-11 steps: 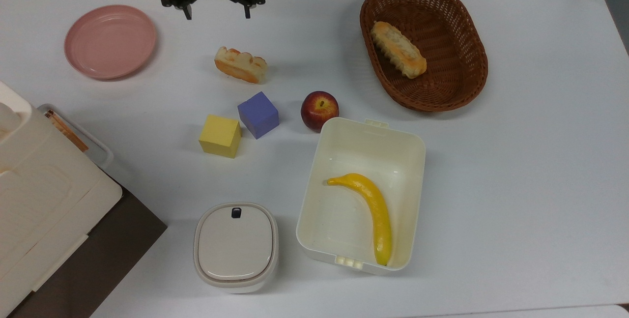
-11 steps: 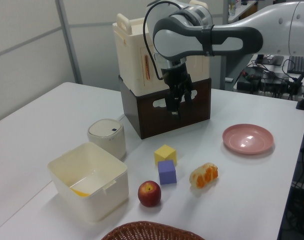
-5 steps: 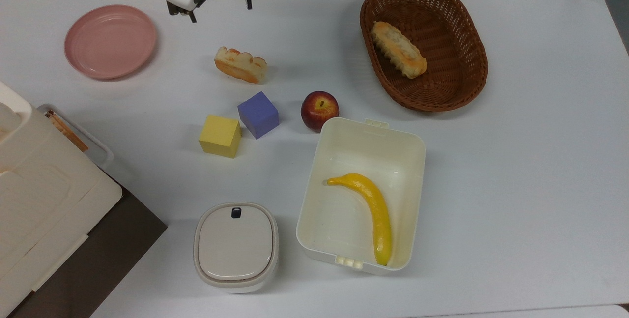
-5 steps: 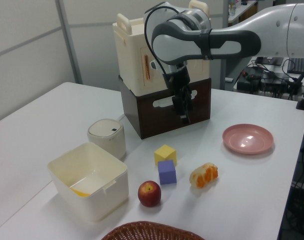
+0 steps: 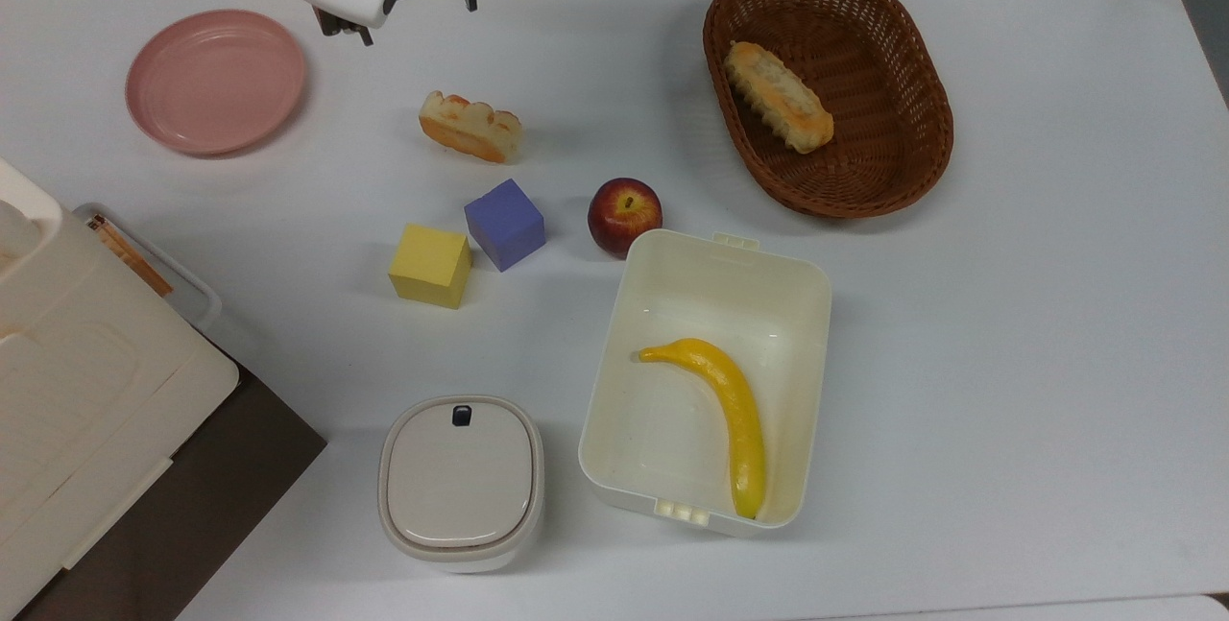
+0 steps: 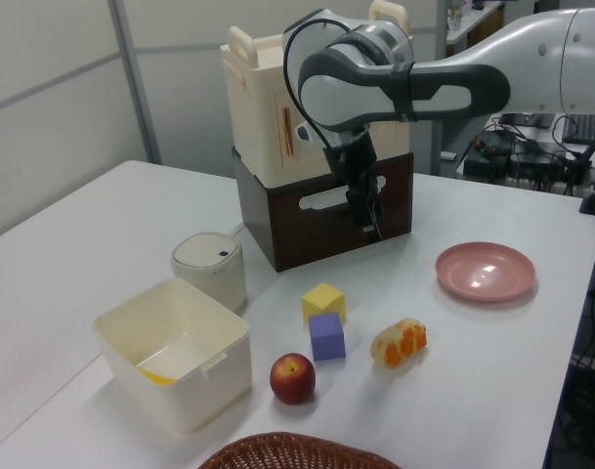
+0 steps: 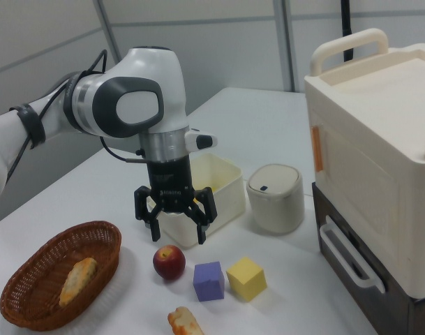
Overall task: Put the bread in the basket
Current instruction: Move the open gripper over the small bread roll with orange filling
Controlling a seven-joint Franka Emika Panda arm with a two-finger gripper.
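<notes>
Top view: bread (image 5: 470,126) lies on the table (image 5: 1008,333), well apart from the basket (image 5: 917,160), which holds a longer loaf (image 5: 778,96); gripper (image 5: 415,7) is beyond it. Left view: gripper (image 6: 373,227) hangs well above the bread (image 6: 400,343). Right view: gripper (image 7: 177,237) fingers spread apart, empty. Best to centre over the roll, straddle its short width, then descend.

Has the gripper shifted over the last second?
Only slightly. In the top view the gripper has turned but stayed in about the same place; the bread lies untouched.
</notes>
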